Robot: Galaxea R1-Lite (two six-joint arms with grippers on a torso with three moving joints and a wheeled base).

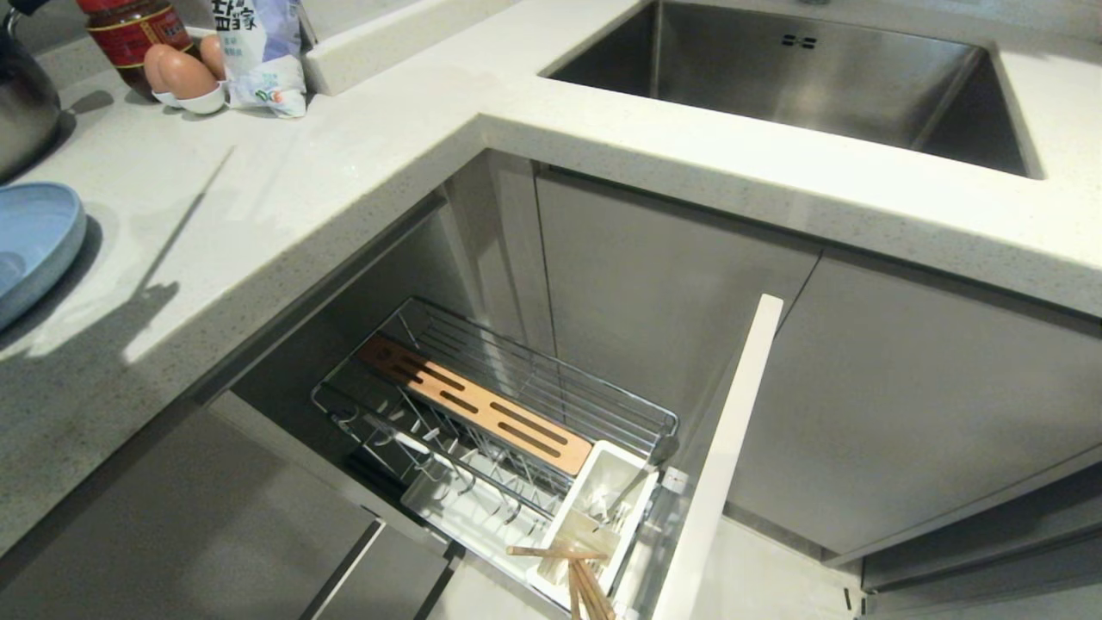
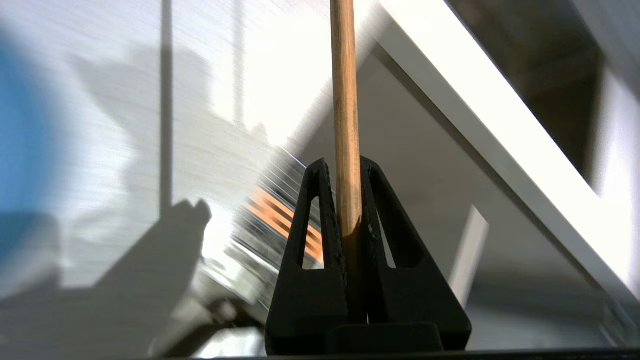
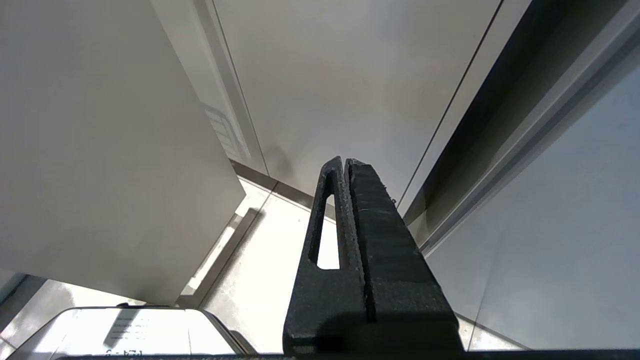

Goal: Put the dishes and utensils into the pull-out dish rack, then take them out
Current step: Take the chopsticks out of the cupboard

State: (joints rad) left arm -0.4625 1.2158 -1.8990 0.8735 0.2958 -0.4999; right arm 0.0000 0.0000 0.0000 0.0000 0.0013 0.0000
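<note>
The pull-out dish rack stands pulled out below the counter, with a slotted wooden strip and a white utensil caddy. Light-wood chopsticks stick up over the caddy at the bottom edge of the head view, and one lies crosswise. My left gripper is shut on a chopstick that points straight out beyond its fingertips; the gripper itself is outside the head view. A light-blue plate lies on the counter at far left. My right gripper is shut on nothing, parked low by the cabinets.
The rack's pale cabinet front juts out on the rack's right side. A steel sink is set in the counter at the back right. Eggs, a red-labelled jar, a bag and a steel vessel stand at the back left.
</note>
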